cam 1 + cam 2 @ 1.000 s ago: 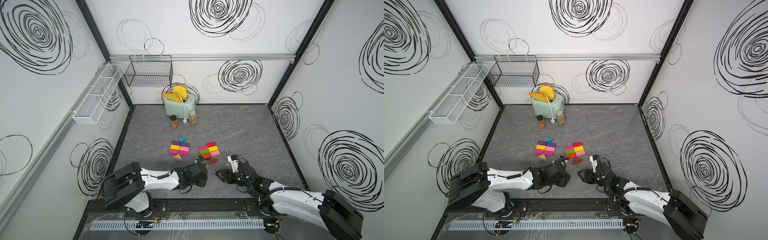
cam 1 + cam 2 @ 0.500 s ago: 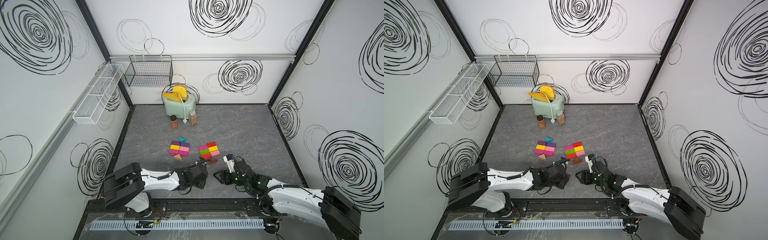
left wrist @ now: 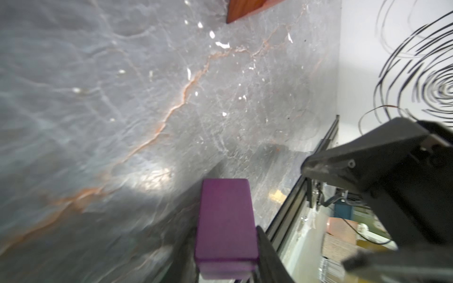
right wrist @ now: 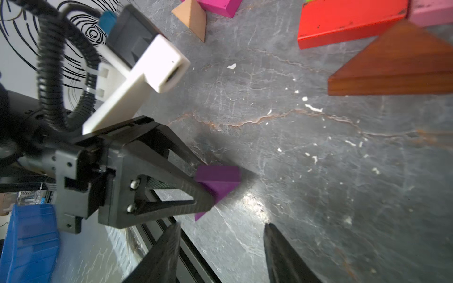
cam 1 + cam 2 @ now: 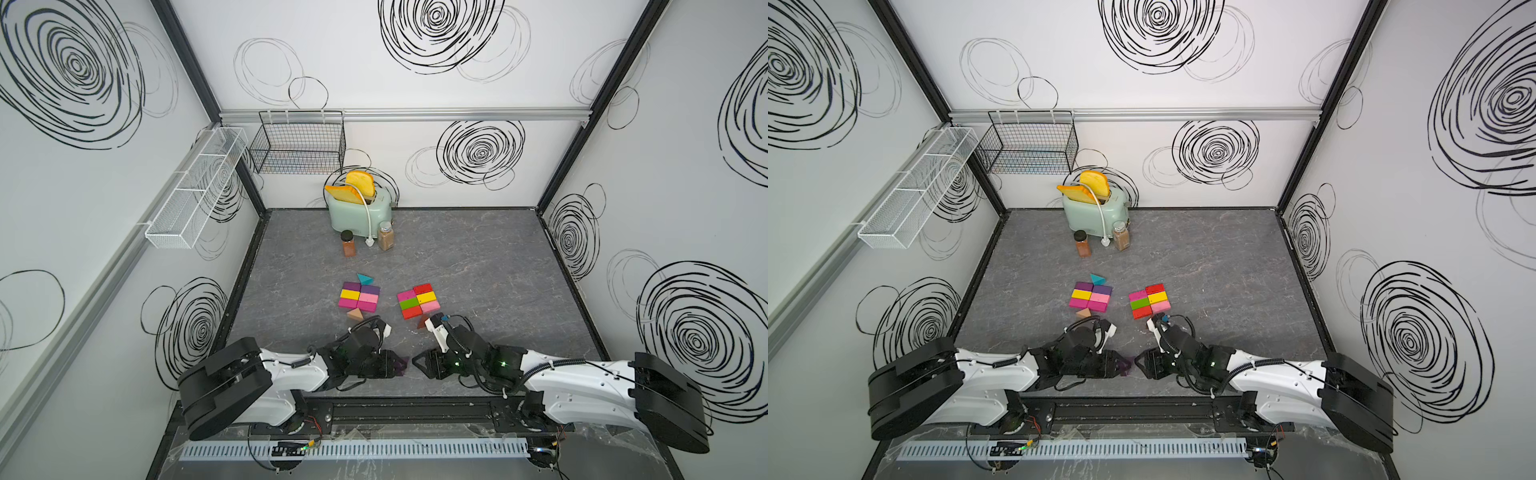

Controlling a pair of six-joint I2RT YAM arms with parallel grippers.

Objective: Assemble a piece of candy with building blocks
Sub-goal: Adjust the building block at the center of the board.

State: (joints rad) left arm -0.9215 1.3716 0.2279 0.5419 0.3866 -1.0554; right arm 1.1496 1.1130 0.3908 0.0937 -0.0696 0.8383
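Two flat groups of building blocks lie mid-table in both top views: a purple, yellow, pink and magenta group [image 5: 359, 297] and a red, green, yellow and pink group [image 5: 417, 301]. A teal triangle [image 5: 365, 278], a tan triangle [image 5: 354, 313] and a brown triangle [image 5: 423, 322] sit beside them. Near the front edge my left gripper [image 5: 395, 366] is shut on a purple triangle [image 4: 218, 181], which fills the space between its jaws in the left wrist view [image 3: 225, 220]. My right gripper [image 5: 417, 363] stands open just right of it, fingers apart [image 4: 220, 226] and holding nothing.
A mint toaster [image 5: 359, 210] with bread stands at the back wall, two spice jars [image 5: 348, 243] [image 5: 385, 236] in front of it. A black wire basket [image 5: 299, 145] and a white mesh shelf [image 5: 195, 195] hang on the walls. The black front rail [image 5: 395, 405] runs just in front of both grippers.
My left gripper has shut on the purple triangle. My right arm has slid left toward it, its jaws held at the same width.
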